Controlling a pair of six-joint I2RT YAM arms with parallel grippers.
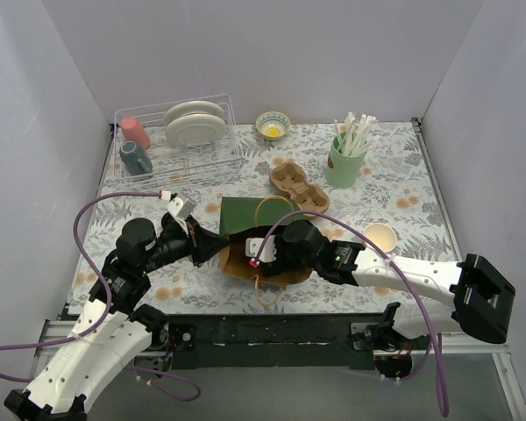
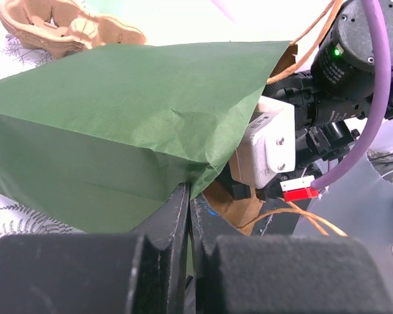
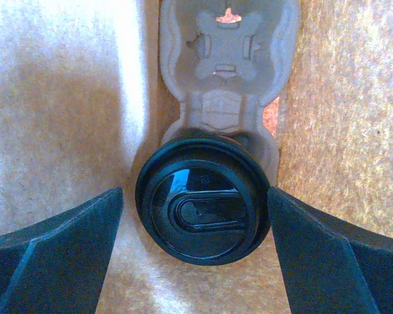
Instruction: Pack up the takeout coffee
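The takeout coffee [image 3: 203, 206] shows only in the right wrist view: its round black lid faces the camera, and its cup seems to sit in a moulded cardboard carrier [image 3: 226, 65] inside the brown-lined bag. My right gripper [image 3: 195, 199] is open, one finger on each side of the lid, the right finger almost touching it. The green paper bag [image 1: 245, 215] lies on its side at the table's middle, with my right wrist [image 1: 291, 246] reaching into its mouth. My left gripper [image 2: 188, 196] is shut on the bag's green edge [image 2: 203, 171].
A second cardboard carrier [image 1: 298, 182] lies behind the bag. A lidless tan cup [image 1: 379, 235] stands right of it. A green cup of straws [image 1: 344, 160], a small bowl [image 1: 273, 125] and a dish rack [image 1: 219, 162] with plates and cups stand at the back.
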